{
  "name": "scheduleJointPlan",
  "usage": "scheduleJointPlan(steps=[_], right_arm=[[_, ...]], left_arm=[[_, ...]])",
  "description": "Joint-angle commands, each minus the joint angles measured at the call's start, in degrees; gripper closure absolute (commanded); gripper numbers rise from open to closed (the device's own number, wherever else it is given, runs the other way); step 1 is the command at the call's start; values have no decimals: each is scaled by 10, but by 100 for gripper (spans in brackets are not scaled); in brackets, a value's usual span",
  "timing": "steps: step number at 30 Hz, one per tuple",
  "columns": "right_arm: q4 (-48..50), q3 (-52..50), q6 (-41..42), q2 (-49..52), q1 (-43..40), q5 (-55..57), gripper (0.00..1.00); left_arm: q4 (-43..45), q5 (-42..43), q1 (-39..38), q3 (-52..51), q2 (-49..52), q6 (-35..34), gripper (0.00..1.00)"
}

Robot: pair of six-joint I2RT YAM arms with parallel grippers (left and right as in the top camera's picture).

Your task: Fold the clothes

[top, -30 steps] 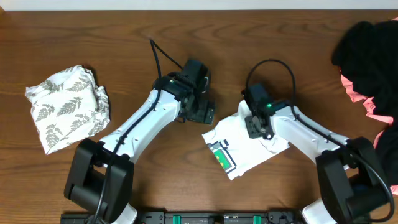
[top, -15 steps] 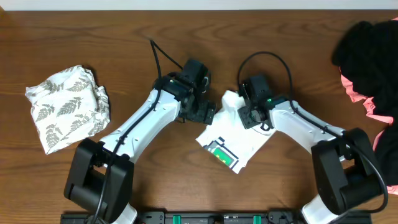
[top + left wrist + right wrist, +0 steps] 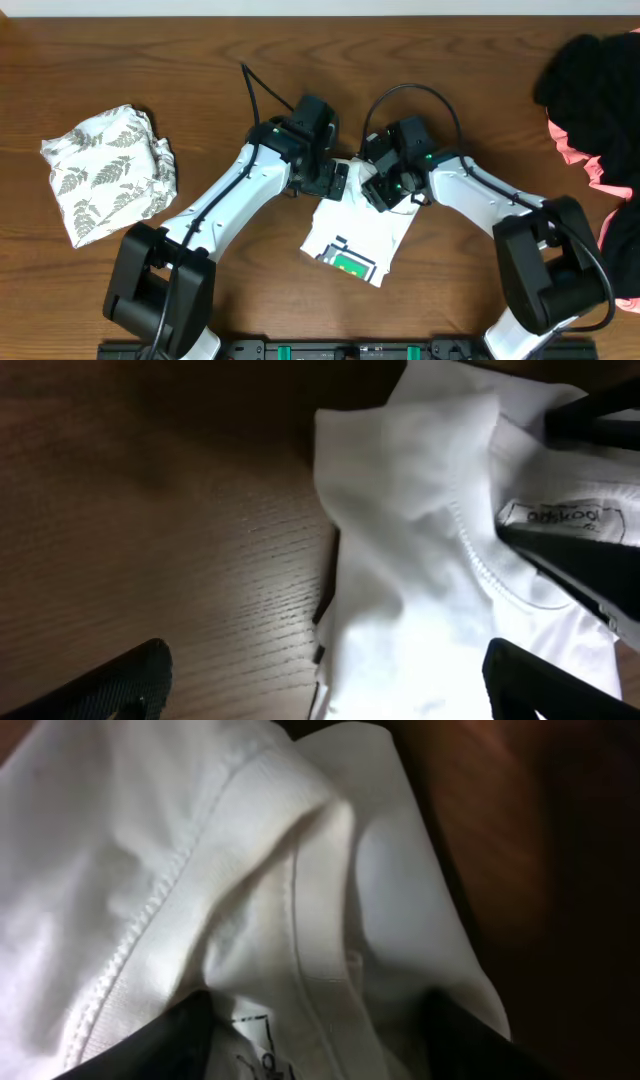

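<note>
Overhead, left to right: leaf-print garment (image 3: 108, 172) lies bunched on the wooden table (image 3: 200, 60) at far left, well apart from both arms.

Left gripper (image 3: 336, 181) sits mid-table at the top-left edge of the white T-shirt (image 3: 358, 232). Left wrist view: fingertips (image 3: 120, 675) are spread wide, one over bare wood and the other over the shirt. Nothing is pinched.

T-shirt lies partly folded at table centre, between the two grippers and toward the near edge. Collar end points up at the grippers, and the green rectangular print (image 3: 350, 264) is at the lower end.

Right gripper (image 3: 377, 187) is at the collar, just beside the left gripper. Right wrist view: ribbed neckline and neck label (image 3: 250, 1045) fill the gap between its dark fingers (image 3: 140, 1040). Fingers are apart, but I can't tell if they're clamping the cloth or loose around it.

Far right: black garment (image 3: 590, 75) is heaped at the table edge, with a coral-pink garment (image 3: 590, 160) tucked against it, well apart from the shirt.
</note>
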Motion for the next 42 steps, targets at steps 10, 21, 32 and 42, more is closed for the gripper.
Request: scheduleJointPlan(steps=[10,21,32,42], right_arm=[[-186,160,31,-72,-11,94,29],[-305,151,54,-115,-5,-27,67],[-226,40,56,-84,21,-66,66],[-134,-9,89,-52,20,-46,60]], left_arm=[[-27,7,2,-2,4,48,2],[-27,95,38,-4,5,104,2],[-25,167,69,-37,14,175,2],[-1,171,68,-55,70,185,2]])
